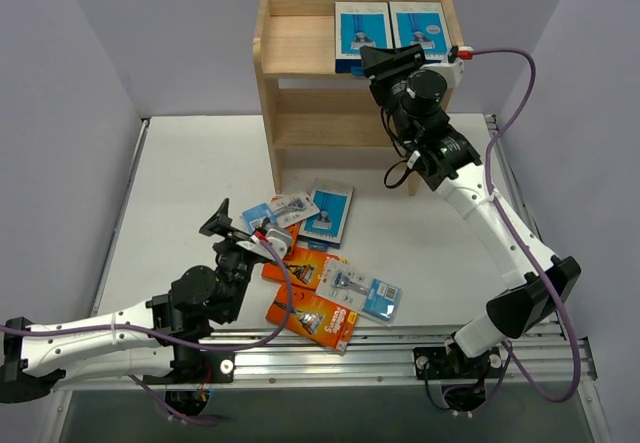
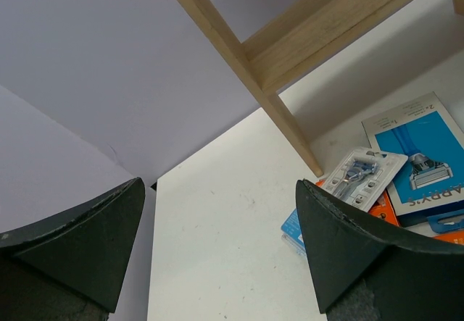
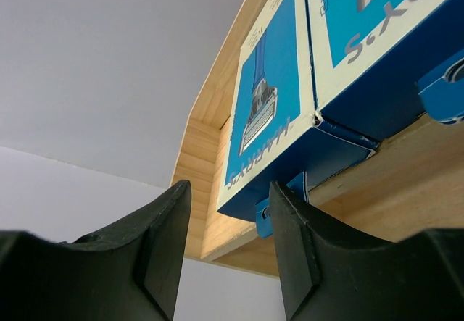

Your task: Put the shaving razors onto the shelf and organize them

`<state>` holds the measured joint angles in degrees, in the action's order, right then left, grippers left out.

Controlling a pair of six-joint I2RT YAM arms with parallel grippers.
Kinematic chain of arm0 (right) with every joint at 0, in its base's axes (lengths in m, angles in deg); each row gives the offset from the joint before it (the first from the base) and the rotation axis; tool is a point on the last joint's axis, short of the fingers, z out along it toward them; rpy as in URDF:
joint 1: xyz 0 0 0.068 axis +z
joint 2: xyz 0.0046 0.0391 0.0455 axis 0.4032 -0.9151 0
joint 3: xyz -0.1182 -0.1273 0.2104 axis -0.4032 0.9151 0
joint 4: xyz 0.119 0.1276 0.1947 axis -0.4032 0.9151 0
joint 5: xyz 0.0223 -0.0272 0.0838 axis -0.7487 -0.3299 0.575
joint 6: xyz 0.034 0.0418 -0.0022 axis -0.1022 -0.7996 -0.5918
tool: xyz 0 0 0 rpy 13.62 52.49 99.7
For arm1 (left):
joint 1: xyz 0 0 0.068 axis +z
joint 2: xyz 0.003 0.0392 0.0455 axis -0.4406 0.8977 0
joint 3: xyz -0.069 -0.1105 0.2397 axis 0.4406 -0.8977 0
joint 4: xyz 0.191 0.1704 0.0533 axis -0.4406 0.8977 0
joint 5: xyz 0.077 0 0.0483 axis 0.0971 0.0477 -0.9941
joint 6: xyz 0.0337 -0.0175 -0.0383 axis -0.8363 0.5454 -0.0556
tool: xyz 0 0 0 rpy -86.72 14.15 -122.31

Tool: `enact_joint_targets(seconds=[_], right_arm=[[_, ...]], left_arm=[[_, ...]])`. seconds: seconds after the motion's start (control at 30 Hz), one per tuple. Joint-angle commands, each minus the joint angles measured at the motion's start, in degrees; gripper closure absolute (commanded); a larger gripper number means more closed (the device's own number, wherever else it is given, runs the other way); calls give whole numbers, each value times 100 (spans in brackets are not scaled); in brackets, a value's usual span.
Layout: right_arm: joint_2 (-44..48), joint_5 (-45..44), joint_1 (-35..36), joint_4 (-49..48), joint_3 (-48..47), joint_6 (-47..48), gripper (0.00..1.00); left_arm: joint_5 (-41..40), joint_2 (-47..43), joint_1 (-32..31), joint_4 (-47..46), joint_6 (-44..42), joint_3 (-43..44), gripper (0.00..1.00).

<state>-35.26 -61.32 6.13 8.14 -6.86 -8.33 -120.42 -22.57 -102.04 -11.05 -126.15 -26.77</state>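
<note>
**Q:** What lies nearest the arm bases?

**A:** Left tool (image 2: 219,189), jaws spread wide and holding nothing, poised well above the worktop (image 1: 190,183) just beside the loose pile. The pile holds orange boxes (image 1: 312,318), a blister card (image 1: 283,208) at its far left, and one blue-and-white box (image 1: 328,211), all overlapping. By judgement, the next pick should be a pack lying on top with a free edge. The orange boxes are partly covered.

**Q:** And farther off?

**A:** Right tool (image 3: 230,187), jaws parted and pinching nothing, at the front edge of the top tier of the shelf (image 1: 300,43). Two blue-and-white boxes (image 1: 362,28) lie flat there, side by side and touching. The tool faces the left one.

**Q:** How is this step done well?

**A:** It reads as a release. The tool should open wider, then back straight out and level. The box's hang tab (image 3: 263,218) overhangs the tier's edge close to one finger and could snag, dragging the box askew.

**Q:** Room for moving?

**A:** The top tier's left half is bare wood, bounded by the side rail (image 1: 264,35). The tiers below show no packs, but headroom looks tight. The worktop left of the shelf lies open.
</note>
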Motion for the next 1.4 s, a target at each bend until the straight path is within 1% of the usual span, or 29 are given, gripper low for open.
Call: enact_joint_targets(seconds=[0.0, 0.1, 0.2, 0.23, 0.3, 0.33, 0.37, 0.43, 0.47, 0.5, 0.53, 0.57, 0.6, 0.63, 0.7, 0.73, 0.8, 0.83, 0.9, 0.93, 1.03, 1.07, 1.1, 1.13, 1.17, 1.2, 1.23, 1.33, 1.37], right_arm=[[424, -54, -64, -204, 49, 40, 57], [583, -2, -56, -195, 172, 49, 55], [802, 121, -56, -204, 365, 110, 54], [881, 208, -64, -204, 444, 137, 54], [1136, 271, -56, -195, 751, 250, 53], [1232, 288, -64, -195, 865, 295, 53], [1451, 323, -64, -204, 1110, 356, 53], [1680, 332, -64, -230, 1340, 592, 53], [1908, 376, -64, -239, 1454, 707, 52], [2014, 402, -64, -239, 1638, 804, 52], [2129, 455, -73, -222, 1735, 909, 52], [2347, 586, -64, -213, 1850, 1119, 52], [2454, 657, -64, -187, 1964, 1217, 52], [2672, 762, -64, -169, 2235, 1375, 52], [2867, 1095, -47, -47, 2561, 1542, 52], [2964, 1193, -38, 32, 2867, 1604, 52], [3219, 1490, -38, 147, 3159, 1903, 52], [3428, 1579, -29, 226, 3482, 1999, 52], [3684, 1938, -20, 183, 3835, 2262, 56], [3981, 2045, -12, 148, 4194, 2316, 60], [4440, 2536, -12, 95, 4705, 2545, 67], [4728, 2643, -20, 112, 5012, 2580, 72], [4862, 2722, -12, 234, 5171, 2615, 74], [4994, 2766, -12, 331, 5303, 2624, 76], [5239, 2863, -3, 410, 5548, 2650, 81], [5345, 2907, -12, 576, 5681, 2651, 84], [5573, 2942, -12, 639, 5804, 2651, 90], [5995, 3013, -3, 780, 6244, 2589, 97], [6067, 3039, -12, 789, 6323, 2563, 98]], left_arm=[[-64, -73, 31, -44, 166, 370, 6], [23, -82, 31, 210, 446, 589, 6], [207, -12, 31, 851, 955, 1203, 6], [286, 23, 57, 1305, 1149, 1440, 6], [610, 216, 136, 1834, 1779, 2335, 6], [734, 313, 189, 2402, 1957, 2669, 6], [857, 444, 329, 2591, 2064, 3299, 6], [1129, 901, 514, 2924, 2275, 3918, 6], [1244, 1085, 784, 3040, 2345, 4225, 6], [1376, 1479, 961, 3171, 2555, 4846, 6], [1760, 1683, 1154, 3477, 2713, 5166, 6], [1973, 1902, 1591, 3646, 2880, 5482, 6], [2175, 2348, 1813, 3787, 3065, 5781, 6], [2568, 2553, 2016, 4040, 3406, 6341, 6], [2922, 3218, 2454, 4253, 3811, 6880, 7], [3063, 3414, 2553, 4402, 3935, 7370, 7], [3406, 4028, 2781, 4517, 4260, 7856, 7], [3538, 4223, 2843, 4631, 4375, 8372, 7], [3802, 4777, 2949, 4684, 4673, 8858, 7], [3838, 4944, 2975, 4711, 4736, 9356, 7], [3996, 5717, 3150, 4947, 4982, 10193, 7], [4040, 5910, 3195, 5026, 5035, 10753, 8], [4066, 6278, 3239, 5166, 5114, 11011, 9], [4067, 6438, 3352, 5220, 5175, 11240, 11], [4067, 6683, 3423, 5264, 5237, 11555, 14], [4110, 6747, 3502, 5238, 5429, 11628, 17], [4241, 6791, 3599, 5195, 5553, 11637, 28], [4531, 6844, 3994, 4914, 6115, 11480, 39], [4585, 6861, 4152, 4826, 6238, 11436, 50]])
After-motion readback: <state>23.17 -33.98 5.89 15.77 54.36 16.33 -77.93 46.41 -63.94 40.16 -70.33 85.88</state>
